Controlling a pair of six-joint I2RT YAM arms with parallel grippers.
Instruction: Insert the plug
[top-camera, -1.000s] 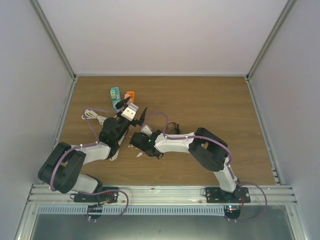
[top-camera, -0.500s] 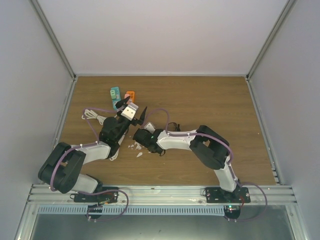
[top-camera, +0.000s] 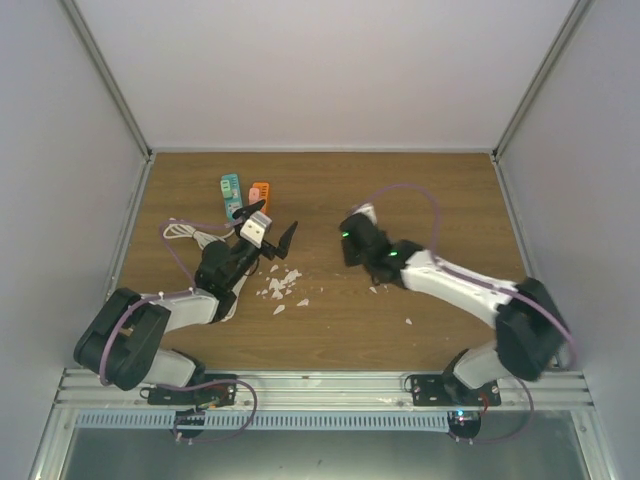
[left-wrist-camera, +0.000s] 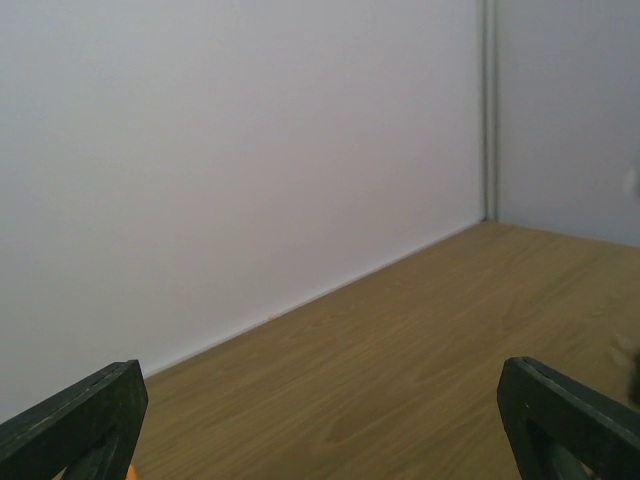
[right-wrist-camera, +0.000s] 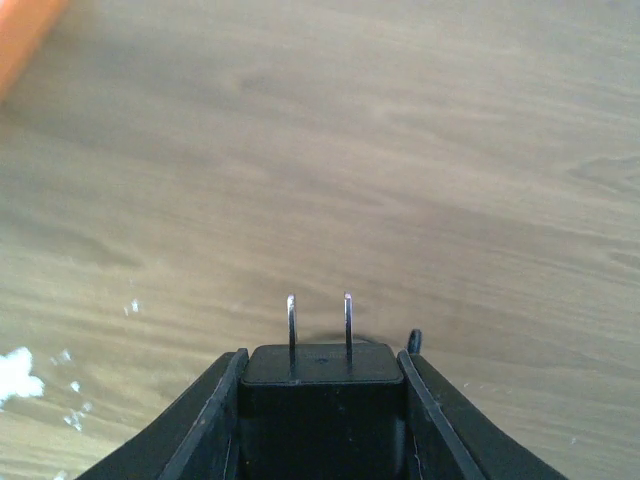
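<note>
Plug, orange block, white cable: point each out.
plug (right-wrist-camera: 320, 385), right wrist view, front face of its black body
orange block (top-camera: 260, 188), top view, middle of its upper face
white cable (top-camera: 185, 235), top view, coiled loop near the left wall

readable text: none in any view.
plug (right-wrist-camera: 320, 385): clamped between the jaws of the right gripper (right-wrist-camera: 320, 360); its black face and two prongs show no lettering.
teal piece (top-camera: 231, 189): on the bench just beyond the jaws of the left gripper (top-camera: 274, 222); too small to read any marking.
orange piece (top-camera: 260, 189): beside the teal one, just beyond the same jaws; too small to read as well.
</note>
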